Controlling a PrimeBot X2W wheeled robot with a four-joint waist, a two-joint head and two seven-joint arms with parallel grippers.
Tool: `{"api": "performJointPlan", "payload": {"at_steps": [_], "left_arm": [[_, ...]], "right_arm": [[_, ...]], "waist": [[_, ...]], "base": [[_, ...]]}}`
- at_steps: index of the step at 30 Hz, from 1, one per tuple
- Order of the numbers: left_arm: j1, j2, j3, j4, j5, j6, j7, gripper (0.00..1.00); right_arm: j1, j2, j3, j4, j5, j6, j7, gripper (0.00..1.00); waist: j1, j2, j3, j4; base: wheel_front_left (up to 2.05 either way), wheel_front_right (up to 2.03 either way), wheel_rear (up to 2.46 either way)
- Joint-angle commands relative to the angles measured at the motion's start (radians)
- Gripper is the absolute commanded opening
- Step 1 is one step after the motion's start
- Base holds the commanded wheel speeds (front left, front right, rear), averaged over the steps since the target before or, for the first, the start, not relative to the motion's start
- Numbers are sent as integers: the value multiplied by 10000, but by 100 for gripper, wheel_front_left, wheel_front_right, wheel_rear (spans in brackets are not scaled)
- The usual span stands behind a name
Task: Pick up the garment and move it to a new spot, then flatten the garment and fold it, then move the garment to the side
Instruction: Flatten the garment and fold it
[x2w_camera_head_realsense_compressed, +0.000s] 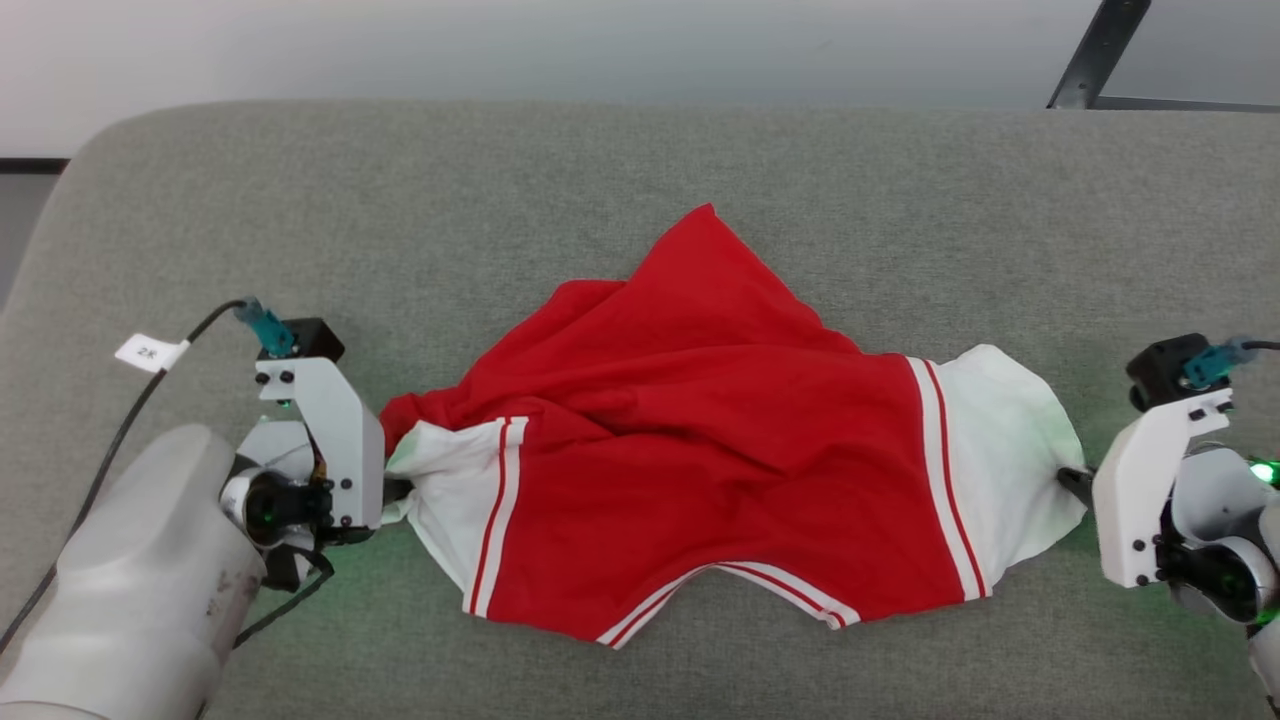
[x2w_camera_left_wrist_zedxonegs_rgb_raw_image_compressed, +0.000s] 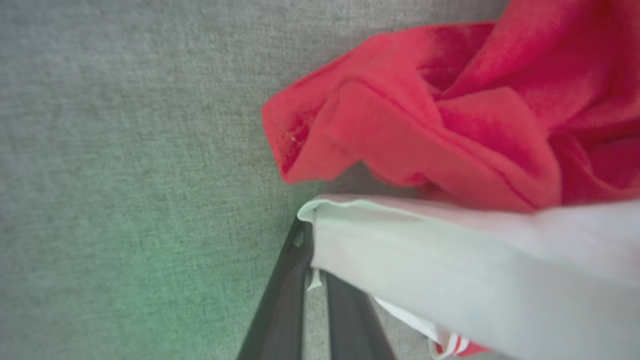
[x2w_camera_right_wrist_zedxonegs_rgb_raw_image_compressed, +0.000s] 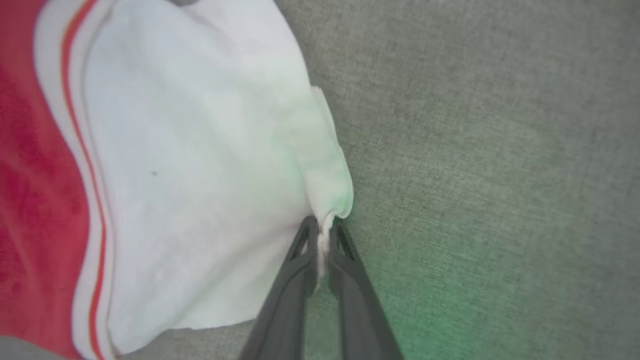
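The garment (x2w_camera_head_realsense_compressed: 700, 440), a bright red top with white sleeve ends and thin striped trim, lies crumpled and stretched sideways across the grey cushion (x2w_camera_head_realsense_compressed: 640, 170). My left gripper (x2w_camera_head_realsense_compressed: 395, 490) is at its left white sleeve end and is shut on that edge; in the left wrist view its dark fingers (x2w_camera_left_wrist_zedxonegs_rgb_raw_image_compressed: 285, 305) pinch the white hem (x2w_camera_left_wrist_zedxonegs_rgb_raw_image_compressed: 450, 260) under a red fold (x2w_camera_left_wrist_zedxonegs_rgb_raw_image_compressed: 400, 130). At the far right, my right gripper (x2w_camera_head_realsense_compressed: 1075, 480) is shut on the rim of the right white sleeve end (x2w_camera_right_wrist_zedxonegs_rgb_raw_image_compressed: 200, 175), with cloth squeezed between the fingertips (x2w_camera_right_wrist_zedxonegs_rgb_raw_image_compressed: 305, 245).
The grey upholstered cushion spreads well beyond the garment on every side. A pale wall and a dark metal frame leg (x2w_camera_head_realsense_compressed: 1095, 50) lie behind it. A black cable with a white tag (x2w_camera_head_realsense_compressed: 150, 352) runs beside my left arm.
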Motion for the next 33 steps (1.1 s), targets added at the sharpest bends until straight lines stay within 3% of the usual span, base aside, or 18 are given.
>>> {"api": "performJointPlan", "payload": {"at_steps": [1,9,19,26,33], "left_arm": [[570,-297,-285,225,-15,-45,139,0],[269,-16,-170,107,-329,-63,670,0],[-814,502,128,-1398,-578,493,1819,0],[-1721,593,315,-2392,-632,942,2312,0],[-2983,427,694,-2558,-632,1213,2186,0]], "right_arm": [[181,133,255,212,77,3,69,0],[-354,-223,203,-194,1669,5,424,0],[-1143,-717,-561,-1246,2896,3,1009,0],[-2273,-310,-929,-1221,2762,3,983,0],[-4015,652,-1667,-298,2576,3,358,0]], "waist": [[0,0,5,18],[0,0,-249,58],[0,0,-1084,135],[0,0,-1646,132],[0,0,-1861,33]], "base": [[0,0,0],[0,0,0],[0,0,0],[0,0,0],[0,0,0]]}}
